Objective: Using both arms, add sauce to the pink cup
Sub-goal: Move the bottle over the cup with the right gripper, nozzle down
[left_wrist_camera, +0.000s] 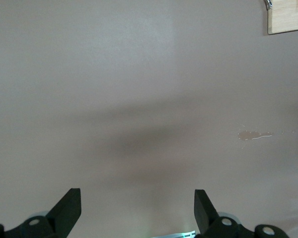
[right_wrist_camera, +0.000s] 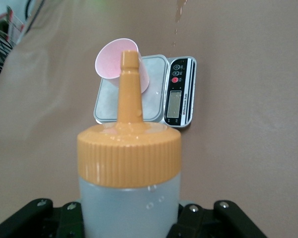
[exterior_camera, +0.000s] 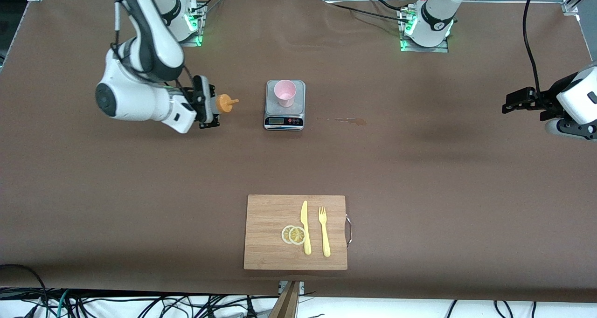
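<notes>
The pink cup (exterior_camera: 285, 93) (right_wrist_camera: 120, 62) stands upright on a small kitchen scale (exterior_camera: 284, 118) (right_wrist_camera: 180, 94) in the middle of the table. My right gripper (exterior_camera: 208, 104) is shut on the sauce bottle (exterior_camera: 225, 103) (right_wrist_camera: 129, 168), a whitish squeeze bottle with an orange nozzle cap. The bottle is held sideways in the air, nozzle pointing at the cup, a short way off toward the right arm's end. My left gripper (exterior_camera: 510, 102) (left_wrist_camera: 137, 203) hangs open and empty over bare table at the left arm's end.
A wooden cutting board (exterior_camera: 268, 248) (left_wrist_camera: 288, 20) lies near the front edge with two lemon slices (exterior_camera: 294, 234), a yellow knife (exterior_camera: 305, 227) and a yellow fork (exterior_camera: 323, 231). A small spill stain (exterior_camera: 350, 120) (left_wrist_camera: 253, 135) marks the brown table beside the scale.
</notes>
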`<state>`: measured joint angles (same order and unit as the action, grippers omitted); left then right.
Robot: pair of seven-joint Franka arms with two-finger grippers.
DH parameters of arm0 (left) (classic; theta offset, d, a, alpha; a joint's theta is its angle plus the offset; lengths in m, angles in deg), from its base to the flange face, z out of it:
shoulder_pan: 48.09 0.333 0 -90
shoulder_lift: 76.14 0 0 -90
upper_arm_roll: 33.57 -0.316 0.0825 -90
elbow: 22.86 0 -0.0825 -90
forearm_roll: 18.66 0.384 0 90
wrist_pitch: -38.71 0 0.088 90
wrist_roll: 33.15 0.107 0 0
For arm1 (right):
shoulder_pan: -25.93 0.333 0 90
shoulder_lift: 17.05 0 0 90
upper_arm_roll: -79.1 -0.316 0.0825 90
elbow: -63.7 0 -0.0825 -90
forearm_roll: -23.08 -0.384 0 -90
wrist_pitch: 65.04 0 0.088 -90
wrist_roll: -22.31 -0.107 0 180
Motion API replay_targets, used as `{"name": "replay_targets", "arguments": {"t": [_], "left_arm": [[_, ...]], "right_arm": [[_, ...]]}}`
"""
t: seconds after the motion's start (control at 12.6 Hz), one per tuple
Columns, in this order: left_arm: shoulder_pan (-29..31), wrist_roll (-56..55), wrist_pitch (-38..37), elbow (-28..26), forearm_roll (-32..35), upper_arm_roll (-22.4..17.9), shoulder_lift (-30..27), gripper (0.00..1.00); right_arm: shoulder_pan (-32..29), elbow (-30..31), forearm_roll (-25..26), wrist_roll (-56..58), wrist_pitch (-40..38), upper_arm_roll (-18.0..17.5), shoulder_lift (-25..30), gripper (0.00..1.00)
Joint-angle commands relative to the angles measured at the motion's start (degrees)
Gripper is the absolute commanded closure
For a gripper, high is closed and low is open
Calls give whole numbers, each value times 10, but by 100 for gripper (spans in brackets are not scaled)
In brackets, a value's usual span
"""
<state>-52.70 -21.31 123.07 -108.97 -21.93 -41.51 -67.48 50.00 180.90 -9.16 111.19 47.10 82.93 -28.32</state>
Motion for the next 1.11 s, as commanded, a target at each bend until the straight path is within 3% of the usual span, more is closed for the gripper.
{"name": "replay_targets", "arguments": {"t": [0.0,0.24,0.48,1.03], "left_arm": [[0,14,-17,23,15,8,11,0],[-3,14,-17,26,15,8,14,0],[-4,14,-17,27,12,9,20,0],[-5,14,-17,53,13,11,35,0]], "right_arm": [[17,18,68,-111,29,-38,29,74],[25,17,159,-267,41,-98,34,74],[26,15,219,-381,44,-146,34,73],[50,14,339,-527,43,-193,19,73]]}}
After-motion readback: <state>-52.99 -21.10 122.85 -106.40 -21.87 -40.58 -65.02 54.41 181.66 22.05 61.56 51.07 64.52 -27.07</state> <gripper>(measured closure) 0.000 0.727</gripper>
